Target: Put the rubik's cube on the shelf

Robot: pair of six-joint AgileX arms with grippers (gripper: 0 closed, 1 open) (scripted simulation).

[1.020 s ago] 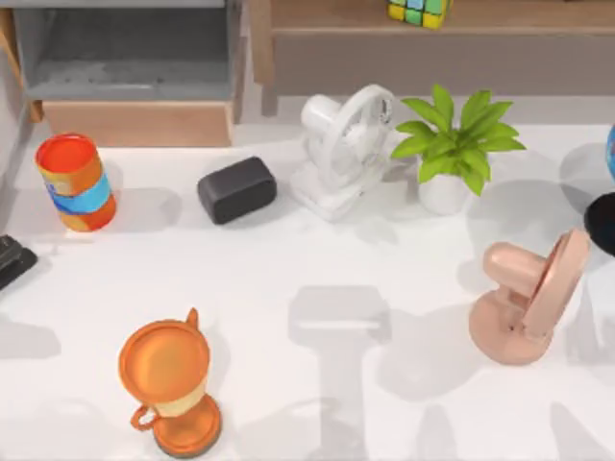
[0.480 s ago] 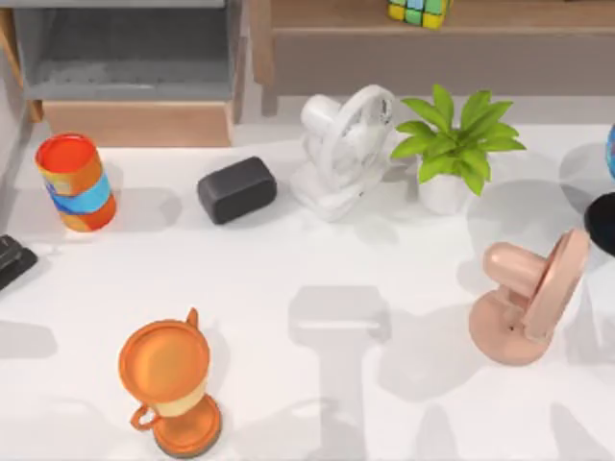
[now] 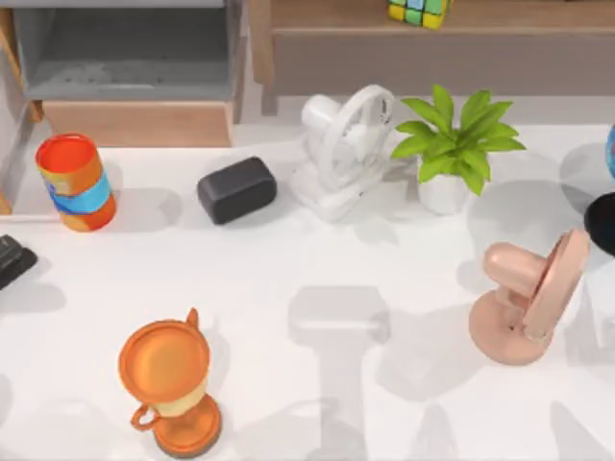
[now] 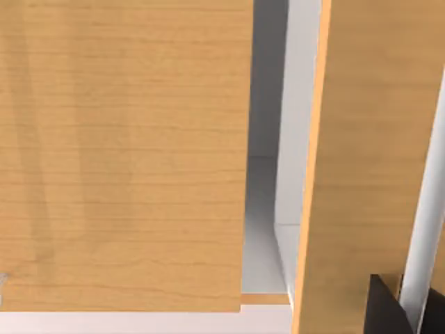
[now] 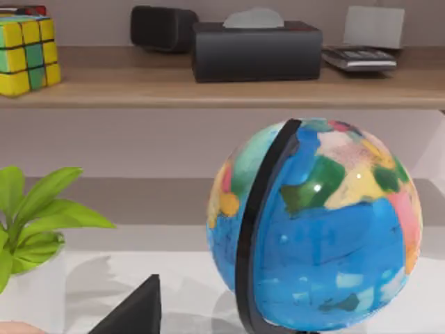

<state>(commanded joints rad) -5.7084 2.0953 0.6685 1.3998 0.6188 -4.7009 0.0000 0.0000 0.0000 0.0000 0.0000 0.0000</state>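
Orange and blue bands mark the can (image 3: 75, 181) at the far left of the table (image 3: 288, 279), in front of the grey cubby (image 3: 125, 58) with its wooden base. Near you on that side stands an orange trophy cup (image 3: 168, 386). A dark piece at the left edge (image 3: 12, 257) may belong to your left arm, but you cannot tell the state of that gripper; its wrist camera faces light wooden panels (image 4: 125, 153) at close range.

Move right and you pass the black rounded box (image 3: 236, 189), the white desk fan (image 3: 341, 152), the potted plant (image 3: 454, 149) and the pink fan (image 3: 528, 298).

Behind them runs the shelf (image 3: 336, 17), and the rubik's cube (image 3: 419, 11) already sits on it, at the far edge above the plant. From the right wrist camera you see the cube (image 5: 28, 54) flat on the ledge (image 5: 208, 87), well apart from the black tissue box (image 5: 256, 50), the dark speaker (image 5: 163, 28) and the calculator (image 5: 358, 58). The globe (image 5: 316, 226) stands close in front of that camera at the table's right edge.

Judged from this, the placing looks done. The cube should be light, rigid and smooth-faced; if you must regrip it, take two opposite flat faces squarely, not the corners. You cannot tell whether the right gripper is released or clenched.
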